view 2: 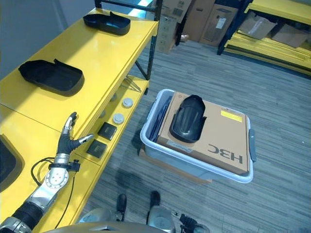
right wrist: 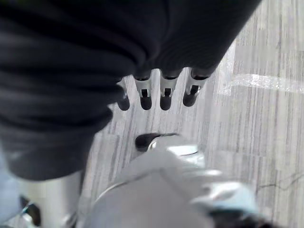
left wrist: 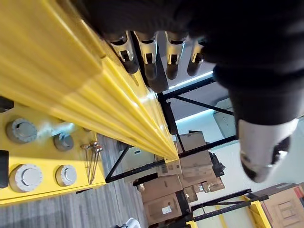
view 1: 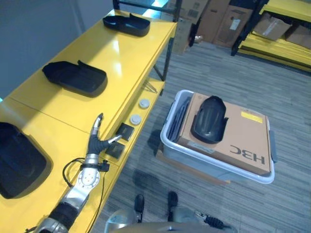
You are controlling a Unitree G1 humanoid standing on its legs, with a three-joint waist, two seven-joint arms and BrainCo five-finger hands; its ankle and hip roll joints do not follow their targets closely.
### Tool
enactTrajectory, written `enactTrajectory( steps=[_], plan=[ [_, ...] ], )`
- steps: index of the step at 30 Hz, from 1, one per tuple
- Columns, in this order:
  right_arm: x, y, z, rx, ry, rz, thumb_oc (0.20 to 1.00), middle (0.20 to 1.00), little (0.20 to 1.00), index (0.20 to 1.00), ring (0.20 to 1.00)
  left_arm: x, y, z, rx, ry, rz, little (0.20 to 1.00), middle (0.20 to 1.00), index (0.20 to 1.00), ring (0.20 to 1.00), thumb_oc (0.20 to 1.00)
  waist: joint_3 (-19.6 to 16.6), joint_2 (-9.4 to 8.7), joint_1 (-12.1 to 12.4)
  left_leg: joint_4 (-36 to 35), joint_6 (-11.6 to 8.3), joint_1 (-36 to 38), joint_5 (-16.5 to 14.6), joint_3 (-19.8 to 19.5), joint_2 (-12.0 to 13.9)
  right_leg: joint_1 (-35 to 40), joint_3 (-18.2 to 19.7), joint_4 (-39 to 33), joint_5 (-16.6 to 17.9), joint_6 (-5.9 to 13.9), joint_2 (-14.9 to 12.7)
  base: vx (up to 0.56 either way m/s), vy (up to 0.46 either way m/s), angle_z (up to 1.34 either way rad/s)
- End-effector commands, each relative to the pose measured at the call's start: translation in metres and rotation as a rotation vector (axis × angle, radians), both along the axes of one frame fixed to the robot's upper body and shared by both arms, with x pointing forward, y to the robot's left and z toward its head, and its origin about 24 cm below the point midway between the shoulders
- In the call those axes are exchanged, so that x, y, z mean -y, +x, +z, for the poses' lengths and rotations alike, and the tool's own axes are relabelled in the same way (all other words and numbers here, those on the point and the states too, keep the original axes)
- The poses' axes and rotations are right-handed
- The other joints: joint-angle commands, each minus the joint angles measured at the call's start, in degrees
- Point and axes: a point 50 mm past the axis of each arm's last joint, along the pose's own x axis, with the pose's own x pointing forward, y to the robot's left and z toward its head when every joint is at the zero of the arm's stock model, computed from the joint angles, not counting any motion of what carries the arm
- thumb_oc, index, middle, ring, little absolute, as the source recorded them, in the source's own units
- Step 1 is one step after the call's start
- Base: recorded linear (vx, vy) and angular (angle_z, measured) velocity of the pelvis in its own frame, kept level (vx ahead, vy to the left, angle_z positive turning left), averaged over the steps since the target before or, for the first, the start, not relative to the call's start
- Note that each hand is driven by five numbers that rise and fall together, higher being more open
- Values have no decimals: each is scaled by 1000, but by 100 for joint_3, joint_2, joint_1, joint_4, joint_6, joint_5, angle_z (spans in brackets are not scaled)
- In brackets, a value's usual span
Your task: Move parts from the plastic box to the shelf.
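Three black moulded parts lie on the yellow shelf point(view 1: 121, 53): one far back point(view 1: 127, 24), one in the middle point(view 1: 75, 77), one nearest me at the left edge point(view 1: 17, 158). Another black part point(view 1: 210, 119) rests on a flat cardboard box point(view 1: 243, 141) on top of the pale plastic box point(view 1: 167, 127) on the floor. My left hand point(view 1: 97, 141) hovers at the shelf's front edge, open, fingers point(left wrist: 147, 57) straight and empty. My right hand point(right wrist: 161, 92) hangs over the floor, fingers relaxed, holding nothing.
The lower shelf level carries round grey discs point(view 1: 144, 103) and small black square pieces point(view 1: 125, 131). A black shelf post point(view 1: 167, 53) stands at the shelf's far end. Cardboard boxes point(view 1: 218, 19) and more yellow racking point(view 1: 277, 43) stand at the back.
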Motion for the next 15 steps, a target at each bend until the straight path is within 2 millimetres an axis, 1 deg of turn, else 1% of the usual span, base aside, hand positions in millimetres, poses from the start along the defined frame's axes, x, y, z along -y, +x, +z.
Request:
enactTrajectory(
  steps=[1, 3, 4, 7, 11, 12, 13, 14, 15],
  plan=[
    [9, 5, 3, 3, -34, 38, 1000, 1000, 1000, 1000, 1000, 15, -23, -60, -363, 26, -102, 1000, 1000, 1000, 1000, 1000, 109, -188, -185, 221, -157, 52, -855, 364, -19, 121, -228, -323, -32, 85, -3, 23, -85, -38],
    [8, 5, 3, 0, -37, 51, 1000, 1000, 1000, 1000, 1000, 13, -25, -66, -399, 31, -103, 1000, 1000, 1000, 1000, 1000, 97, -201, -182, 228, -173, 101, -888, 477, 27, 171, -306, -410, 6, 112, -46, 56, -150, -52],
    [7, 6, 3, -1, -47, 83, 1000, 1000, 1000, 1000, 1000, 6, -28, -71, -427, 49, -64, 1000, 1000, 1000, 1000, 1000, 92, -219, -165, 240, -229, 199, -937, 783, 132, 234, -587, -545, 75, 170, -146, 62, -199, -60],
    [6, 9, 4, 1, -50, 109, 1000, 1000, 1000, 1000, 1000, -2, -28, -72, -444, 39, -25, 1000, 1000, 1000, 1000, 1000, 103, -224, -154, 245, -271, 281, -971, 985, 217, 280, -764, -597, 74, 182, -178, 44, -210, -58],
    [9, 8, 4, -13, -65, 165, 1000, 1000, 1000, 1000, 1000, -7, -29, -79, -505, 12, 25, 1000, 1000, 1000, 1000, 1000, 91, -197, -196, 289, -338, 285, -954, 1063, 323, 407, -758, -611, -96, 65, -77, 44, -228, -25],
    [11, 9, 5, 2, -88, 205, 1000, 1000, 1000, 1000, 1000, -10, -32, -85, -541, -3, 68, 1000, 1000, 1000, 1000, 1000, 93, -176, -212, 315, -384, 263, -912, 1052, 379, 467, -757, -589, -182, -2, -26, 44, -198, -6],
    [12, 11, 6, 15, -98, 220, 1000, 1000, 1000, 1000, 1000, -12, -33, -87, -555, -12, 86, 1000, 1000, 1000, 1000, 1000, 95, -171, -218, 327, -403, 255, -898, 1038, 398, 494, -758, -594, -206, -26, -6, 86, -321, -3],
    [13, 23, 12, 102, -128, 237, 1000, 1000, 1000, 1000, 1000, -20, -42, -99, -613, -49, 180, 1000, 1000, 1000, 1000, 1000, 97, -170, -248, 418, -479, 231, -877, 992, 459, 584, -778, -646, -257, -106, 48, 83, -263, 5],
    [12, 34, 17, 166, -148, 238, 1000, 1000, 1000, 1000, 1000, -25, -50, -105, -642, -70, 229, 1000, 1000, 1000, 1000, 1000, 104, -172, -283, 535, -511, 204, -895, 988, 493, 608, -799, -657, -277, -147, 56, 88, -278, 9]
  ],
)
